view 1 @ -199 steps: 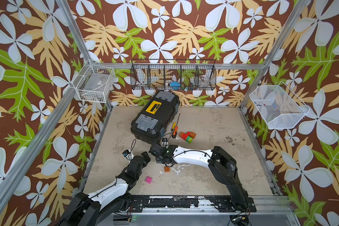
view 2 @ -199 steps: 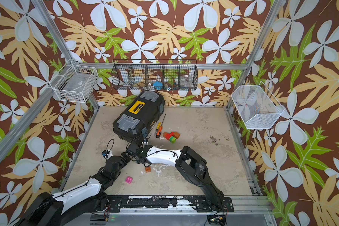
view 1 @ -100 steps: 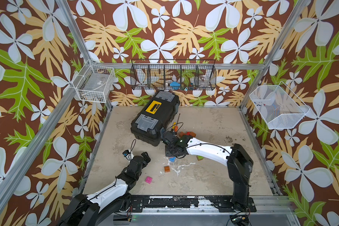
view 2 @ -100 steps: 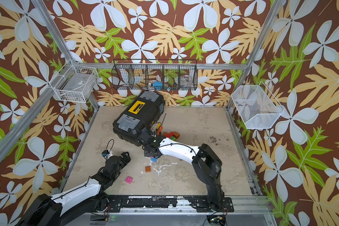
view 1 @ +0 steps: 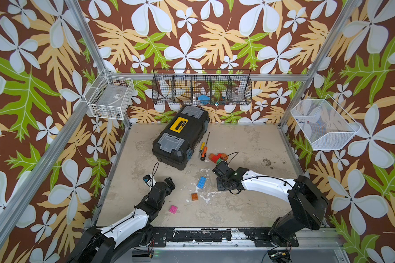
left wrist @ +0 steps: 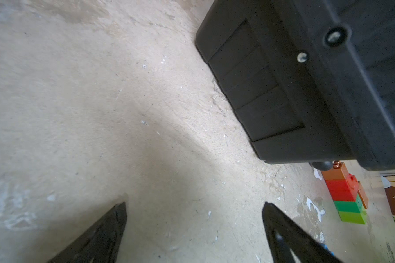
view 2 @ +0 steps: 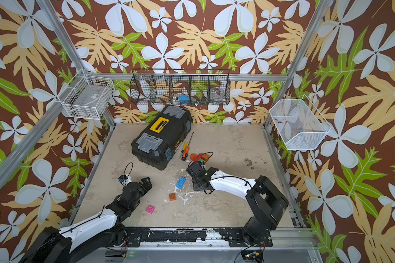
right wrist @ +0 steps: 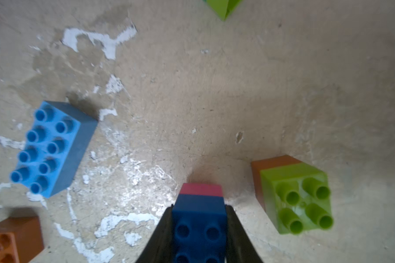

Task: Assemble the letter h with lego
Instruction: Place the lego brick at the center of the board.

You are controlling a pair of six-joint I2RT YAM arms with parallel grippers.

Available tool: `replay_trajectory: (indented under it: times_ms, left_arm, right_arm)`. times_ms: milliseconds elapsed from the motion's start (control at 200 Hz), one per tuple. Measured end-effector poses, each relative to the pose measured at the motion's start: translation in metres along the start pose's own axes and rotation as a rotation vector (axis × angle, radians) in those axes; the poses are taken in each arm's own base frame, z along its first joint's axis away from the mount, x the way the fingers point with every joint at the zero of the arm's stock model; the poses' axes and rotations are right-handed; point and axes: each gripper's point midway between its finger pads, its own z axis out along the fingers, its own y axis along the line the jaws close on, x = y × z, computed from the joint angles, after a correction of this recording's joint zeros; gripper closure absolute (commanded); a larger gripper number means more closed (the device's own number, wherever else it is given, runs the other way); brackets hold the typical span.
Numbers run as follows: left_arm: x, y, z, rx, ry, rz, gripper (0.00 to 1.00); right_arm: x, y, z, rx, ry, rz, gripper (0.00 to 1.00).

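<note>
Seen from above, the left gripper (view 1: 170, 182) sits low over the surface (view 1: 249, 145), towards its left edge and in front of the black toolbox (view 1: 180, 136). The top views only hint at how it stands. Its own wrist camera makes it plain: the two fingers (left wrist: 110, 227) stand wide apart, with nothing but bare surface between them. Past the toolbox's corner, that wrist view also catches a joined run of orange-brown, red, green and lime bricks (left wrist: 344, 195). In both top views the run lies mid-surface just right of the screwdriver (view 1: 203, 152), partly crossed by a cable, and its colours are hard to sort out.

Nearer the front, three loose pieces of lego lie between the arms. The pink brick (view 1: 173, 209) is nearest the front edge, the orange-brown brick (view 1: 194, 196) is a little further in, and the light-blue long brick (view 1: 201, 182) is beyond that.

Only the wrist camera shows what the right gripper (right wrist: 200, 210) is doing; from above I see just the wrist bent down over the middle of the surface. Its jaws are clamped on the sides of a dark-blue brick (right wrist: 200, 218), studs facing the camera, with a pinkish-red brick (right wrist: 201, 190) joined beneath. I can't tell whether that one touches the surface. Just beside it stands a lime brick (right wrist: 297, 200) seated on an orange-brown one. I can't find that pair in the top views.
</note>
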Motion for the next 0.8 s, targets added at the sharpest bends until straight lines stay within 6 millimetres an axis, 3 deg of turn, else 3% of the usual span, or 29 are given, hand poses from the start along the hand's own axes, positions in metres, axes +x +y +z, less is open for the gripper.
replay_trajectory:
  times_ms: [175,365,460,610,801]
  left_arm:
    - [0.0,0.001,0.0,-0.002,-0.002,0.005,0.02]
    - [0.0,0.001,0.0,-0.002,-0.005,0.007,0.02]
    - [-0.001,0.001,0.0,-0.002,-0.005,0.007,0.02]
    - [0.0,0.001,0.0,-0.002,-0.005,0.007,0.02]
    - [0.002,0.005,0.0,0.016,-0.013,-0.009,0.02]
  right_arm:
    - [-0.012,0.01,0.008,-0.036,-0.053,0.003,0.86]
    - [-0.013,0.013,0.004,-0.051,-0.047,-0.008,0.71]
    - [-0.012,0.011,-0.003,-0.045,-0.032,-0.012,0.57]
    - [-0.024,0.022,-0.019,-0.079,-0.042,-0.05,0.43]
    - [-0.032,0.027,-0.043,-0.1,-0.076,-0.101,0.43]
